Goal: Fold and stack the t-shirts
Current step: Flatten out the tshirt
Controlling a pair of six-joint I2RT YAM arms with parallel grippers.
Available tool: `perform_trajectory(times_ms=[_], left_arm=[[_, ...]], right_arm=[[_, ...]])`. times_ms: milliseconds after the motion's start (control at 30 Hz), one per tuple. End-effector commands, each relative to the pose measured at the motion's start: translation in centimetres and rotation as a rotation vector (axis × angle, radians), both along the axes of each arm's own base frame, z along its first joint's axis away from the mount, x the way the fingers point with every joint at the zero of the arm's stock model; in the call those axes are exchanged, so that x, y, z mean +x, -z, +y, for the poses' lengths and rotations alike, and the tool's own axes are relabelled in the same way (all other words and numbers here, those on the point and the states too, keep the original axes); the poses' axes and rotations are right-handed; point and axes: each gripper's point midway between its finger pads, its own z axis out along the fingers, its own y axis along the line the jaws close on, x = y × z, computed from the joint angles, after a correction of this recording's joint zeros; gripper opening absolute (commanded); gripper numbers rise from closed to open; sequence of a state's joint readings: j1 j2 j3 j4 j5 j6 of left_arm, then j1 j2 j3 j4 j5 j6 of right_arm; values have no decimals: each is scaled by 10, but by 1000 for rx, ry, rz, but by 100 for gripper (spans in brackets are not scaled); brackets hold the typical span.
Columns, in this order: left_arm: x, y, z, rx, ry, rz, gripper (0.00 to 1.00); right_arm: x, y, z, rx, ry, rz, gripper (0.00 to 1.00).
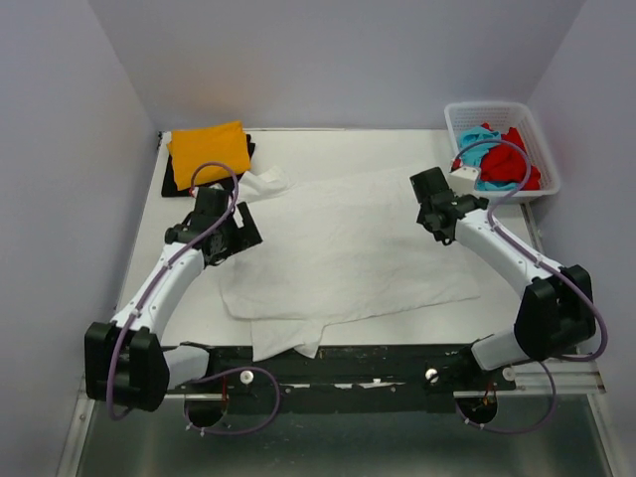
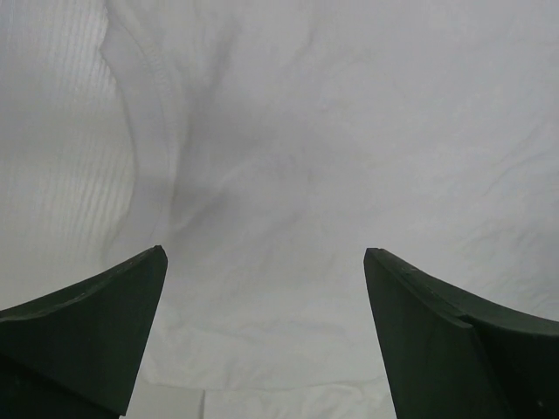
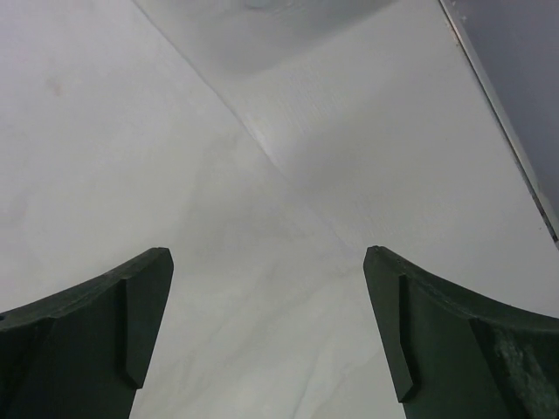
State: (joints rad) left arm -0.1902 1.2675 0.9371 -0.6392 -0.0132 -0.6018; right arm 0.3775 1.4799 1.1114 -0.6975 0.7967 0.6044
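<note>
The white t-shirt [image 1: 348,248] lies spread across the middle of the table [image 1: 298,144], one flap reaching the near edge. It looks light and limp, likely to wrinkle and slide, so a hem or sleeve seam pinched at two corners seems the best hold. The left pincer [image 2: 264,250] hovers spread over its left side, and the right pincer [image 3: 266,251] hovers spread over its far right edge. Neither holds cloth. The orange t-shirt [image 1: 209,149] sits folded on the black t-shirt [image 1: 171,177] at the far left corner. The red t-shirt [image 1: 517,164] and turquoise t-shirt [image 1: 472,139] lie in the basket [image 1: 497,107].

The white t-shirt [image 1: 348,248] is soft, matt cloth, lightly creased — a stitched hem shows up close. The bench [image 1: 333,149] looks smooth and matt; the basket [image 1: 487,104] is white plastic lattice.
</note>
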Motion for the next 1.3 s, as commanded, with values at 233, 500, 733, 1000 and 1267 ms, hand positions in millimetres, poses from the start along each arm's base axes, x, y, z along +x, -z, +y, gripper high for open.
perform_trajectory(times_ms=[233, 500, 733, 1000, 1267], left_arm=[[-79, -1, -52, -124, 72, -109, 99], [-148, 53, -105, -244, 315, 62, 99], [-102, 78, -107, -111, 261, 68, 98], [-33, 104, -114, -56, 229, 169, 98], [43, 91, -119, -21, 229, 156, 99]], right_arm=[[-4, -18, 53, 391, -236, -308, 100], [-13, -1, 112, 589, -531, -270, 100], [-9, 45, 120, 621, -500, -169, 100], [5, 90, 103, 564, -332, -129, 100], [35, 104, 73, 403, -175, -158, 100]])
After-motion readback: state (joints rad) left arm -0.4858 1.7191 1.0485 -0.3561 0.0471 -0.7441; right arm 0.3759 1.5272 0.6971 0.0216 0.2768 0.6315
